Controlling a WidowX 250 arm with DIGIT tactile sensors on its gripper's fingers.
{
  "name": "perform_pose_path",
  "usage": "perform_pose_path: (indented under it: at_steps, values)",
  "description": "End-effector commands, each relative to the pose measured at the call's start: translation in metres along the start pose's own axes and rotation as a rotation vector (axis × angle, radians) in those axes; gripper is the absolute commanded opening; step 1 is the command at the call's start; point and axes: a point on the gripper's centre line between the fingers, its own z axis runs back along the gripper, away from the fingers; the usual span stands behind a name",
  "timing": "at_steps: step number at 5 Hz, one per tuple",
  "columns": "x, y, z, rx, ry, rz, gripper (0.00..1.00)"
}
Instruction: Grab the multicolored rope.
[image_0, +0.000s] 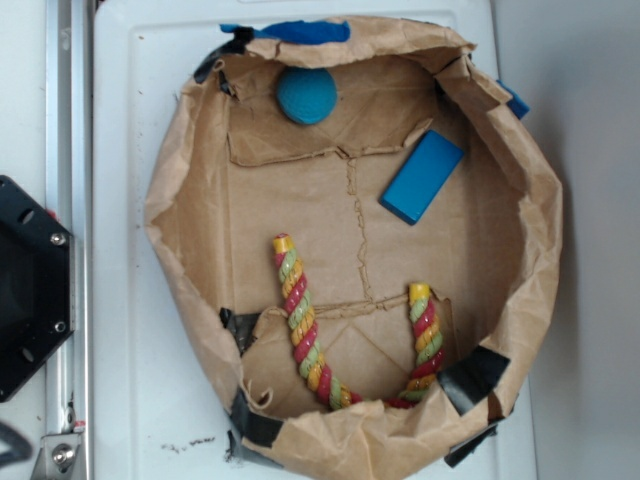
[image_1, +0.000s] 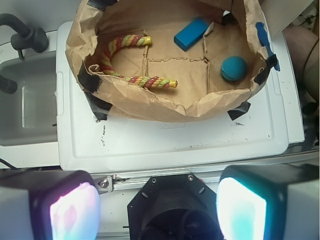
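Exterior view: a wide, shallow brown paper basin (image_0: 180, 250) with a crumpled rolled rim (patched with black tape at several spots) sits on a white plastic tabletop (image_0: 125, 120). The multicolored rope (image_0: 300, 320), a thick twisted cord of red, yellow and pale green strands with yellow-capped ends, lies in a U on the basin floor at the near side, its bend against the near wall and both ends pointing toward the far side. A flat blue rectangular block (image_0: 422, 176) lies at far right, well apart from the rope. A teal ball (image_0: 306, 95) rests against the far wall.

Wrist view: the tool (image_1: 159, 210) hangs outside the basin over the tabletop edge, fingers (image_1: 67, 210) spread wide, nothing between them.
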Motion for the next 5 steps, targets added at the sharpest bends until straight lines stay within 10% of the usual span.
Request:
perform_pose_path:
  at_steps: [1,3,5]
  values:
    - [0.0,0.0,0.0,0.0,0.0,0.0,1.0]
    - [0.084,0.001,-0.018,0.037,-0.071,-0.032,1.0]
    - [0.094,-0.007,-0.031,-0.028,-0.006,-0.238,1.0]
